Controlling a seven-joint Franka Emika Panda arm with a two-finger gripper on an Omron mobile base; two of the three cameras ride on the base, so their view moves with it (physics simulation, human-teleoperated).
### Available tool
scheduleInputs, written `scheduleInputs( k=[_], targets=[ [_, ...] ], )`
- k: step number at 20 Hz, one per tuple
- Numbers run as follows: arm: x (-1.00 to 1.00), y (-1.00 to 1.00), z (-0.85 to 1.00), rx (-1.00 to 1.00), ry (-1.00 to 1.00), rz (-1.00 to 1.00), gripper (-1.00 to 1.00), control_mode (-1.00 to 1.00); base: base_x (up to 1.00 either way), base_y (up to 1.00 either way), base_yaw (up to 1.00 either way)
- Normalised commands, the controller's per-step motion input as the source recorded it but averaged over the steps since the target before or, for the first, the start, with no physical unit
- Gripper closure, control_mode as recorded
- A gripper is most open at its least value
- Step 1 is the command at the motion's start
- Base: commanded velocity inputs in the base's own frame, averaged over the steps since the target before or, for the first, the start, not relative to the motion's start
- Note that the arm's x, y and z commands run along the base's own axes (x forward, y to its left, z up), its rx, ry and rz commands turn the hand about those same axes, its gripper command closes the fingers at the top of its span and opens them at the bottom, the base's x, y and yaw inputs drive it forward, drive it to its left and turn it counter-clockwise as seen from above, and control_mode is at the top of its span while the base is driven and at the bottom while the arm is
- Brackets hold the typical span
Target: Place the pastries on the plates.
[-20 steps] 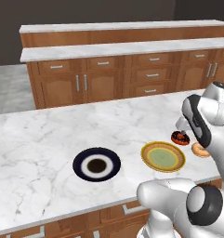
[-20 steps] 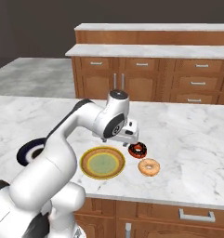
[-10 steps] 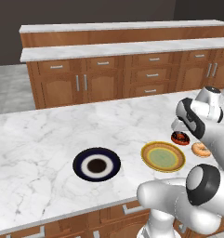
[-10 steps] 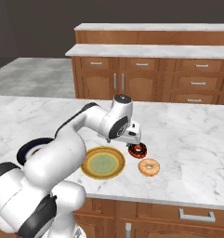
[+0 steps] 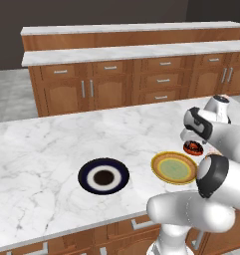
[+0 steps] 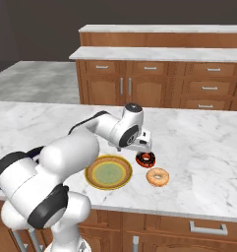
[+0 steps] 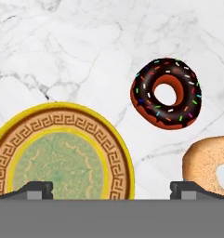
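Hand view puts the chocolate doughnut at about one o'clock, lying flat on the marble counter with sprinkles on its dark icing. The glazed doughnut sits just beside it at four o'clock, cut off by the frame edge, and the yellow plate fills the eight o'clock side. None of the three seems to touch another.

In the right base view the gripper hangs just above the counter at the ten o'clock side of the chocolate doughnut, with the glazed doughnut at that one's five o'clock and the yellow plate at its eight o'clock. Its fingers stand spread as wide as they go and carry nothing. The navy plate lies well apart, at nine o'clock of the yellow plate in the left base view.

The main risk, as I judge it, is the crowding. A descent not centred on the chocolate ring could land a fingertip on its rim and shove it into the glazed one, or onto the plate's edge. Closing across the open hole could squash or tilt the ring so it slips out on the lift. How far the fingertips are from the doughnut is hard to tell, since the wrist partly hides them.
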Motion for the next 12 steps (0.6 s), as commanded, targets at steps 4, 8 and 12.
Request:
scheduleInputs(
  k=[4, 8, 12],
  targets=[
    [0.27, -0.21, -0.11, 0.00, 0.01, 0.00, -1.00, -1.00, 0.00, 0.00, 0.00],
    [0.29, -0.20, -0.12, 0.00, 0.01, 0.00, -1.00, -1.00, 0.00, 0.00, 0.00],
    [0.28, -0.10, -0.16, 0.00, 0.00, 0.00, -1.00, -1.00, 0.00, 0.00, 0.00]
  ],
)
